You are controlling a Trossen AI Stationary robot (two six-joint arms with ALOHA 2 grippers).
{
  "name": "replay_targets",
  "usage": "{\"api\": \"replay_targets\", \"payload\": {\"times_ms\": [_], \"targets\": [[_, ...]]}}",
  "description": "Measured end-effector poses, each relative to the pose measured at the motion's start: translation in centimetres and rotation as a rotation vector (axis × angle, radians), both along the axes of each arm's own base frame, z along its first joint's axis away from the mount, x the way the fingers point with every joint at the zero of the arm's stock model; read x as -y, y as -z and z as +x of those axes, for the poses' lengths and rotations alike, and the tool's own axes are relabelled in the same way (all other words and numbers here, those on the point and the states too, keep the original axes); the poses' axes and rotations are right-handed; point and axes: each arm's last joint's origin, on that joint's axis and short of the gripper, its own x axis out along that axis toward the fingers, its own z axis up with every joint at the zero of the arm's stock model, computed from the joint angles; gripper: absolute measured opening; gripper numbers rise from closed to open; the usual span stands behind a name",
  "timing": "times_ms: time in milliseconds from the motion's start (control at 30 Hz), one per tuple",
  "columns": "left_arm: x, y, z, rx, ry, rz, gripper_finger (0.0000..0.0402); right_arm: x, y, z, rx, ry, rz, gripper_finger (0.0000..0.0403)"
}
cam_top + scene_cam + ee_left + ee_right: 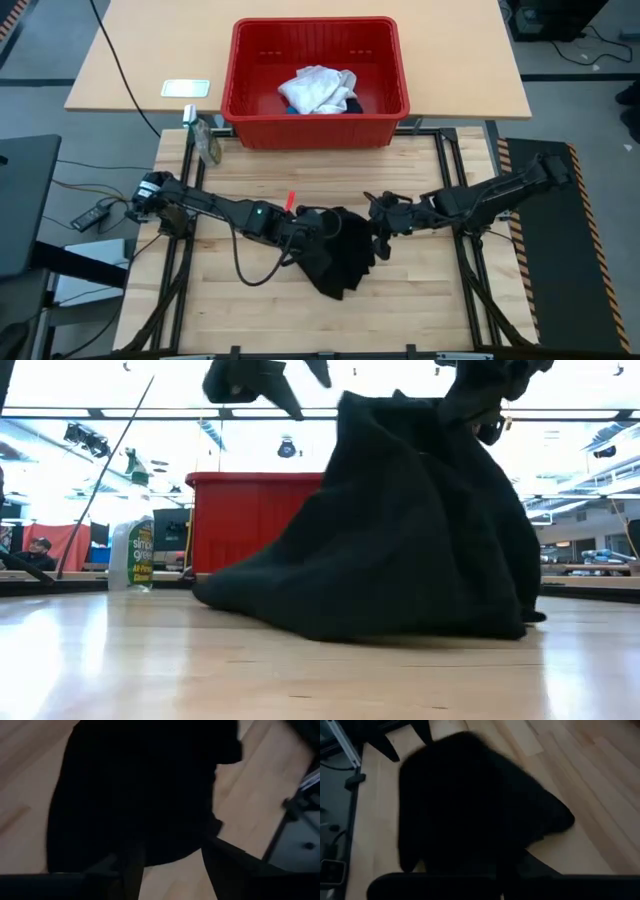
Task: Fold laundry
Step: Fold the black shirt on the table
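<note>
The black shirt [340,258] hangs with its lower edge on the middle of the tabletop [420,310], a little toward the near edge, and only the right arm is on it. From table height the cloth rises in a dark peak, its top pulled up under the right gripper [478,400], whose fingers are pinched tight on the fabric. The same gripper shows from above at the shirt's right edge [381,236]. Its own camera looks down at a slant on the dark cloth hanging over the wood.

The left gripper [318,224] is at the shirt's left side, up near the top of the cloth. In the low view it hangs just clear of the shirt [262,382], fingers parted, nothing caught between them. Its wrist camera shows the two dark fingers [131,870] spread apart above the fabric [140,790].

Farther back, at the far edge, stands the red basket [315,125], with a white garment [318,88] crumpled inside and a sliver of blue [290,109] peeking beneath it. A spray bottle [207,140] stands just left of the basket.
</note>
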Motion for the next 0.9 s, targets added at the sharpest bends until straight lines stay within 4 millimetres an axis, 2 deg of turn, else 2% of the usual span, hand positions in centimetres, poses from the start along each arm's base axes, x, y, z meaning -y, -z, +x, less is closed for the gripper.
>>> {"api": "replay_targets", "payload": {"times_ms": [200,500,667,900], "targets": [[0.2,-0.4,1.0,0.101,-0.002,-0.015,0.0204,0.1,-0.5,0.0,-0.009,0.026,0.068,0.0006],[1.5,-0.5,0.7,0.134,-0.032,0.0,0.0204,0.3,0.0,-0.4,-0.072,0.113,0.092,0.0007],[2.6,-0.9,0.9,0.197,0.028,0.013,0.0204,0.5,-0.2,-0.6,-0.051,0.139,0.017,0.0064],[3.1,-0.9,0.8,0.213,0.008,0.029,0.0204,1.4,-2.3,-2.3,0.057,0.229,-0.165,0.0146]]}}
